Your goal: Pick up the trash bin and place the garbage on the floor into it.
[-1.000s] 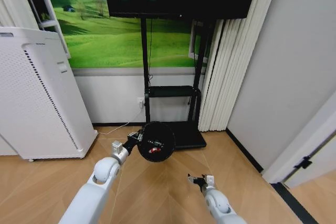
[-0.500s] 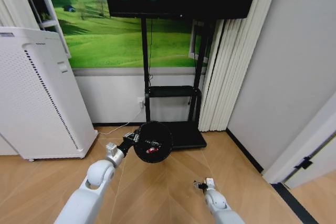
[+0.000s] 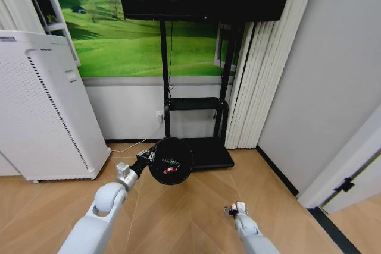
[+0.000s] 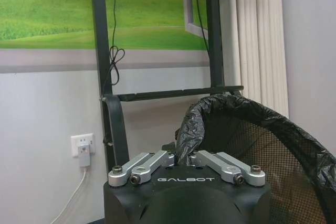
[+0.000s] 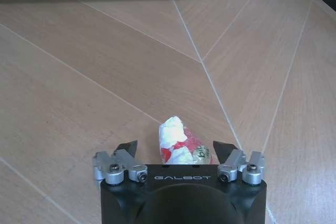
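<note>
My left gripper (image 3: pixel 147 157) is shut on the rim of the trash bin (image 3: pixel 171 160) and holds it off the floor, its mouth tipped toward me. A red piece of garbage (image 3: pixel 171 169) lies inside it. In the left wrist view the bin's mesh wall (image 4: pixel 262 150) and crumpled black liner rise just past my left gripper (image 4: pixel 181 157). My right gripper (image 5: pixel 176 148) hangs low over the wooden floor, open, its two fingers on either side of a crumpled red-and-white piece (image 5: pixel 173 135) without touching it. In the head view the right gripper (image 3: pixel 234 210) sits at the lower right.
A tall white air purifier (image 3: pixel 47 105) stands at the left. A black TV stand (image 3: pixel 193 104) with a low base (image 3: pixel 211 154) is behind the bin. White curtains (image 3: pixel 262 75) and a wall close the right side. A door frame (image 3: pixel 351 171) is at far right.
The left arm has drawn the bin slightly to the left and back. The right gripper has dropped lower and nearer to me, toward the floor.
</note>
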Robot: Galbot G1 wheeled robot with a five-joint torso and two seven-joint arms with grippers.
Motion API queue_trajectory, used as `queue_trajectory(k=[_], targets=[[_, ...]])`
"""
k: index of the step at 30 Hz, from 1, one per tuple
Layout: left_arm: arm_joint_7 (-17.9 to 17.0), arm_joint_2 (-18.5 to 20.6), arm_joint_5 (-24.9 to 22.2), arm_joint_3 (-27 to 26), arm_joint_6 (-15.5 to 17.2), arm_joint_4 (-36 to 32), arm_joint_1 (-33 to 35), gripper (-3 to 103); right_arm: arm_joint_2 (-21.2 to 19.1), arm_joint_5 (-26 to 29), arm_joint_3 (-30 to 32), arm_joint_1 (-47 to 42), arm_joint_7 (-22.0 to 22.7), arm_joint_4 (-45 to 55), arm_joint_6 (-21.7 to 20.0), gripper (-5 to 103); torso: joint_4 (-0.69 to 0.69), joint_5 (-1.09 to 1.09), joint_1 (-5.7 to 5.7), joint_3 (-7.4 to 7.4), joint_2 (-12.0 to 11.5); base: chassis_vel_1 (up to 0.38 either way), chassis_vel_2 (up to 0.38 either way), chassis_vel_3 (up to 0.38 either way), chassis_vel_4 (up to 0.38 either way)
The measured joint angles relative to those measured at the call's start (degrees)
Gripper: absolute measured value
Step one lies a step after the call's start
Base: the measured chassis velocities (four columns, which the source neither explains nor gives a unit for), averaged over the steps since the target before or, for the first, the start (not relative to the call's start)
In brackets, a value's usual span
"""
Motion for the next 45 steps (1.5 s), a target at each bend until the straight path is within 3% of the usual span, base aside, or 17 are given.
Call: queue_trajectory(k=[4,6,7,9,17,39,41,45], targets=[[0.38,0.51,-0.67,-0.03,0.16,-0.3,-0.26,7,-0.17,0.23,0.18,0.31,0.29,-0.79,-0.19,64,0.0,0.0,0.0,0.0,0.0,0.0,0.0,0.0,0.0],[0.37,0.58,-0.91,-0.12,0.24,-0.35,-0.44,7,-0.26,0.23,0.19,0.31,0.3,-0.88,-0.24,64,0.0,0.0,0.0,0.0,0.0,0.0,0.0,0.0,0.0],[0.36,0.6,-1.17,-0.27,0.33,-0.37,-0.67,7,-0.37,0.23,0.19,0.29,0.28,-0.98,-0.25,52,0.0,0.0,0.0,0.0,0.0,0.0,0.0,0.0,0.0],[0.36,0.6,-1.22,-0.34,0.35,-0.36,-0.73,7,-0.42,0.19,0.19,0.23,0.18,-1.0,-0.21,52,0.0,0.0,0.0,0.0,0.0,0.0,0.0,0.0,0.0],[0.75,0.42,-1.21,-0.94,0.35,-0.36,-0.35,7,-0.46,-0.27,-0.45,0.38,-0.39,-1.59,0.53,29,0.0,-0.01,0.0,0.0,0.0,0.0,0.0,0.0,0.0],[0.8,0.4,-1.44,-0.92,0.24,0.52,-0.97,7,-0.13,-1.8,1.99,1.15,0.65,0.36,2.47,28,0.01,0.01,0.0,0.0,0.0,0.0,0.0,0.0,0.0],[0.8,0.3,-1.41,-0.79,0.24,0.68,-1.08,7,-1.02,-4.42,4.67,1.33,-0.06,2.86,3.68,28,-0.01,0.03,0.0,0.0,0.0,0.0,0.0,0.0,0.0],[0.8,0.07,-1.29,-0.81,0.16,1.12,-1.13,7,-1.93,-4.49,9.05,1.77,-0.13,7.97,3.52,28,0.0,0.0,0.0,0.0,0.0,0.0,0.0,0.0,0.0]])
